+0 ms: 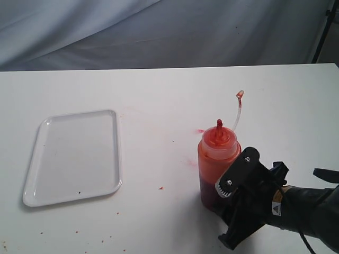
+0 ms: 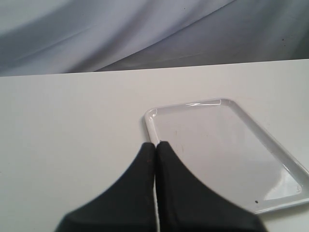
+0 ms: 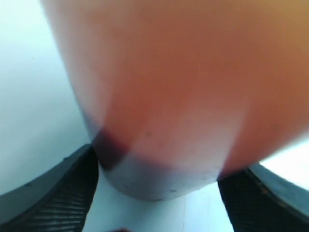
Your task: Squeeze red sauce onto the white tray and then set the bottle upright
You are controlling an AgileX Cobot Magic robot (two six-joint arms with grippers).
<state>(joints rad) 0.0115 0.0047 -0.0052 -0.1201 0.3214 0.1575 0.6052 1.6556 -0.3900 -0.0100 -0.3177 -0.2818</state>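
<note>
While the bottle (image 1: 218,164) stands upright on the table (image 1: 159,90), well apart from the white tray (image 1: 74,157) and to its right in the exterior view, the right end effector (image 3: 157,193) grips its lower body, with both fingers (image 3: 58,193) up against its sides. The bottle wall is orange-red, with darker red sauce (image 1: 209,194) sitting low inside. The nozzle (image 1: 219,125) points up, and the clear tether with its tiny cap (image 1: 239,95) arcs above it. The tray lies flat, with one small dark speck (image 1: 79,192) on its surface. The left end effector (image 2: 155,150) is fully closed on nothing, with its tips held high, short of the tray. Faint red smears (image 1: 199,130) mark the table near the bottle.
</note>
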